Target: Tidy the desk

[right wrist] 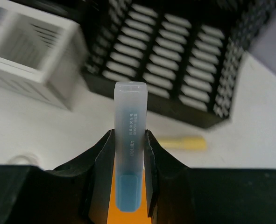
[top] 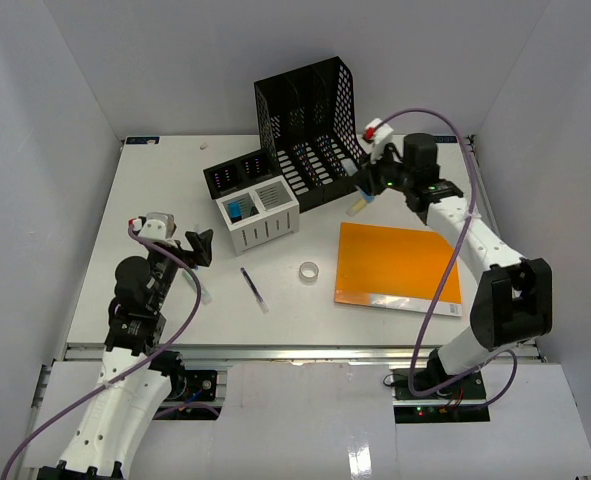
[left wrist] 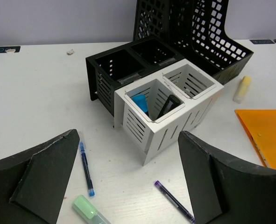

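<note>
right gripper (right wrist: 129, 135) clamps its fingers on a pale blue highlighter (right wrist: 130, 105) above the white desk (top: 165, 190), near a black file rack (top: 310, 130). left gripper (left wrist: 128, 163) holds its fingers wide apart, facing a white pen holder (left wrist: 168, 116). an orange folder (top: 400, 265) lies on the desk's right side.

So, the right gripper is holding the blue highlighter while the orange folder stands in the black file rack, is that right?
Not quite: the top view shows the orange folder lying flat on the desk; the right gripper does hold the blue highlighter.
</note>
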Tool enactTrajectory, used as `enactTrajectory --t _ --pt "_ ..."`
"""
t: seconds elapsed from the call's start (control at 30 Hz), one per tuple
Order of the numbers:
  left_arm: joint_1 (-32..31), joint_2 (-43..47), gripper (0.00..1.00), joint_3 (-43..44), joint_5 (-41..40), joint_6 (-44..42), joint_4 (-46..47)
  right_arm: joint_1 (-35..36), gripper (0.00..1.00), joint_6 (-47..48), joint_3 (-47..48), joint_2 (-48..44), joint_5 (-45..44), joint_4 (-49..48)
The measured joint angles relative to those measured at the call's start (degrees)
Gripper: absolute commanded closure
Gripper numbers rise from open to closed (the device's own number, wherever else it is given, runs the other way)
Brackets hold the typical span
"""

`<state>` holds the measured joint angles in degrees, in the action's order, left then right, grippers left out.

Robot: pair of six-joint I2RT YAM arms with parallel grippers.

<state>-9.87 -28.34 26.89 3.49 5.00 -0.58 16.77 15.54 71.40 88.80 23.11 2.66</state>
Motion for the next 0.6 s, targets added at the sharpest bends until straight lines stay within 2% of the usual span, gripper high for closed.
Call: enactTrajectory --t 0.1,0.23,0.37,0.6 --pt "0.0 -0.7 0.02 0.0 -0.3 0.0 -0.8 10.5 0.92 0.0 2.3 0.5 -0.2 -3.3" --pt "0.0 -1.8 0.02 0.0 -1.1 0.1 -1.6 18.1 0.92 -2.0 9.6 5.9 -2.4 -4.8" --pt "0.0 -2.4 0.02 0.0 -2.5 0.0 -2.6 20.8 0.92 -7.3 18.9 14.7 -6.0 -9.0" --pt "0.0 -3.1 0.02 0.0 -4.1 0.0 -3.1 21.5 0.92 -13.9 25.9 25.1 -8.6 -11.2"
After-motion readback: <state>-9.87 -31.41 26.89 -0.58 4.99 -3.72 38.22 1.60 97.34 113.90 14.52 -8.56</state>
